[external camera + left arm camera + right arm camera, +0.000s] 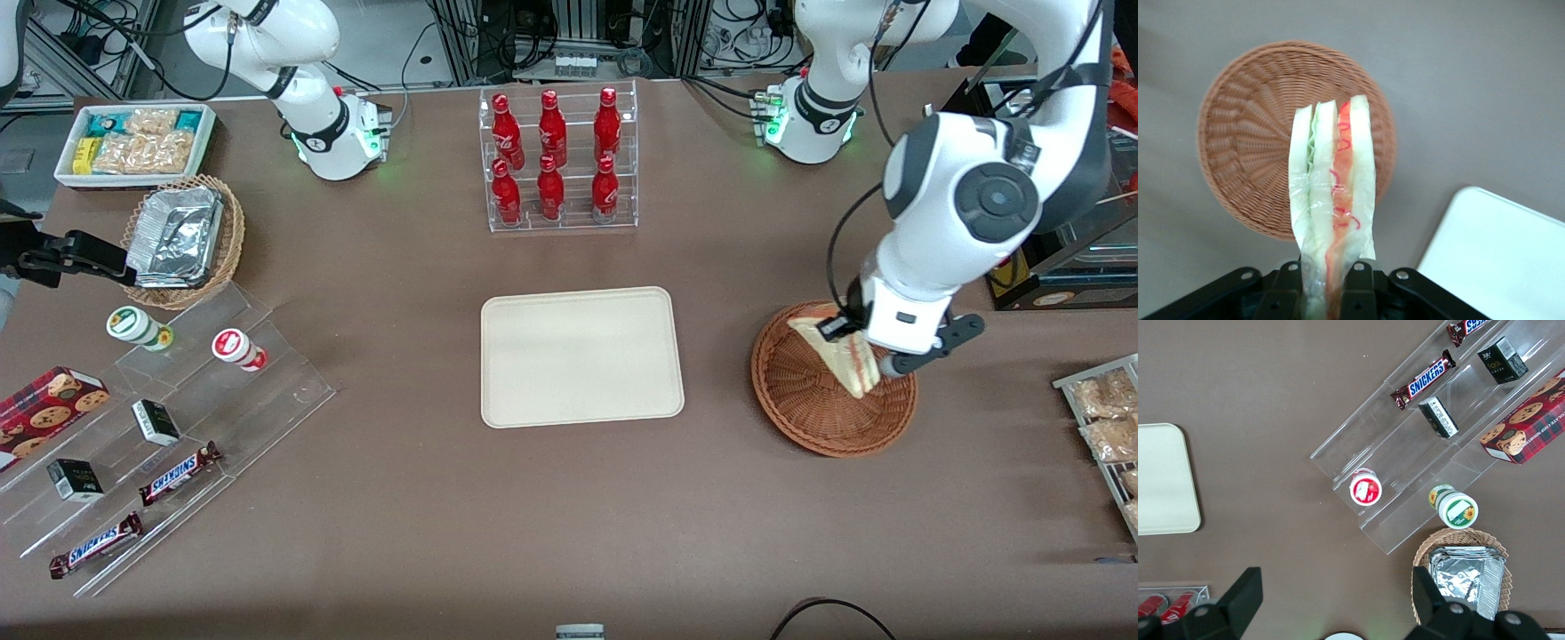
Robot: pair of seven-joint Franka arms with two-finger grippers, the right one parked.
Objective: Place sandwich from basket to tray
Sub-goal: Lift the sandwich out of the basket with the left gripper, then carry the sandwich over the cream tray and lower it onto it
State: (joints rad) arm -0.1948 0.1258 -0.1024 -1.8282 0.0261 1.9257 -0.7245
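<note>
One brown table (569,498) carries everything, and the largest task item on it is the single cream tray (582,356), lying flat and bare well to the side of the gripper, toward the parked arm's end. Next in size is the one reddish-brown woven basket (813,404), directly beneath the gripper; in the left wrist view the basket (1248,153) shows a plain inside with nothing lying in it, and a corner of the tray (1501,260) shows close by. The left arm's gripper (858,348) hangs over the basket, its two fingers clamped on one sandwich (840,356), which points down toward the weave. The wrist camera shows the sandwich (1333,193) held at its end between the black finger mounts of the gripper (1328,293), with three pale bread layers and a red-orange stripe along the cut edge; it seems lifted clear of the basket, though a light touch at its low corner cannot be ruled out. Far from the gripper, farther from the front camera than the tray, a clear rack (560,160) holds six red bottles. Toward the parked arm's end sit two Snickers bars (178,476) and two round lidded tubs (238,348) on clear steps.
</note>
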